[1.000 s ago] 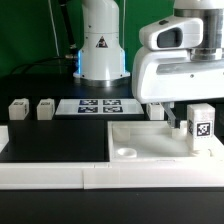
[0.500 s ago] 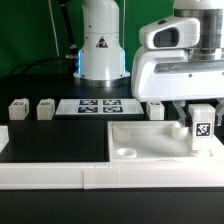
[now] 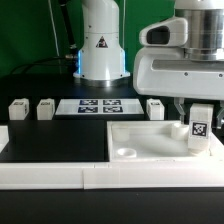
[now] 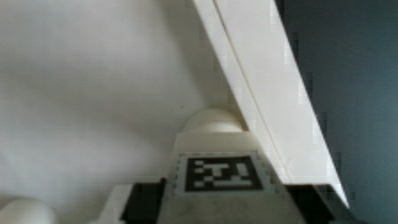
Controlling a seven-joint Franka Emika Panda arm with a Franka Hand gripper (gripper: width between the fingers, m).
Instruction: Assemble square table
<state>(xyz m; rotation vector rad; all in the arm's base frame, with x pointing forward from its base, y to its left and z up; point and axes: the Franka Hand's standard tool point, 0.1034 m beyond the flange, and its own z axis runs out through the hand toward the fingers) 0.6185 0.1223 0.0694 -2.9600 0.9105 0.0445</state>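
The jaws are clamped on a white tagged leg [image 3: 200, 128], holding it upright by its upper part at the exterior view's right end of the square tabletop slab [image 3: 140, 140]. Whether its foot touches the slab, I cannot tell. It looks light, stiff and smooth, likely to twist in a loose grip, so its flat sides are the place to hold it. A spare leg [image 3: 155, 107] stands just behind the slab, nearest any swing of the arm. A second leg [image 3: 45, 108] and a third leg [image 3: 17, 109] stand on the counter [image 3: 50, 135] beside the marker board [image 3: 97, 105]. The border rail [image 3: 50, 175] lies in front.

Bright even light, blurry wrist view
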